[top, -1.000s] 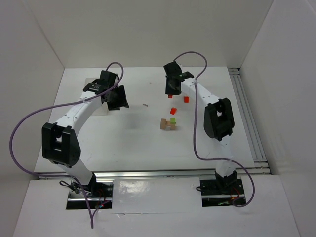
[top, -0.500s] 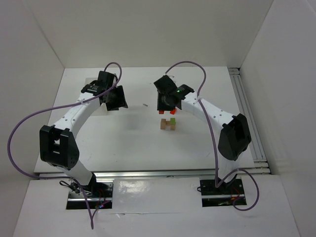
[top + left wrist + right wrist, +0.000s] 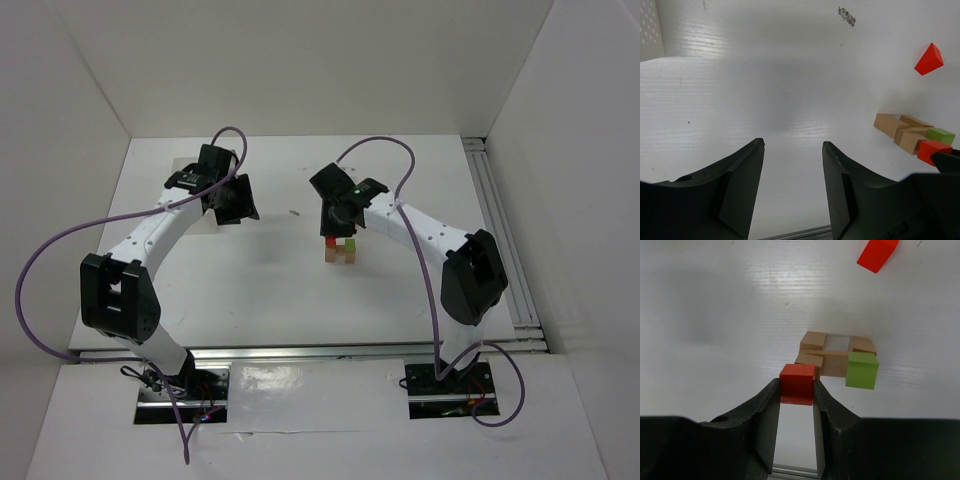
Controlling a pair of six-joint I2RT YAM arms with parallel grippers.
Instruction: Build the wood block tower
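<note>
The tower base is a small square frame of tan blocks (image 3: pixel 835 356) at mid table (image 3: pixel 345 254), with a lime green cube (image 3: pixel 862 370) on one corner. My right gripper (image 3: pixel 796 386) is shut on a red cube (image 3: pixel 797 376) and holds it at the frame's neighbouring corner, touching or just above a tan block. In the top view the right gripper (image 3: pixel 338 222) hangs right over the tower. A loose red block (image 3: pixel 877 252) lies beyond. My left gripper (image 3: pixel 792 150) is open and empty, well left of the tower (image 3: pixel 902 131), over bare table.
A white box (image 3: pixel 650 30) stands at the back left beside the left gripper (image 3: pixel 235 205). A dark scuff mark (image 3: pixel 294 212) lies between the two grippers. A red wedge (image 3: pixel 929 59) lies behind the tower. A metal rail (image 3: pixel 500 230) runs along the table's right edge.
My right gripper has carried the red cube from the far side of the table nearer, to the corner of the tan frame. The left arm has stayed still.
</note>
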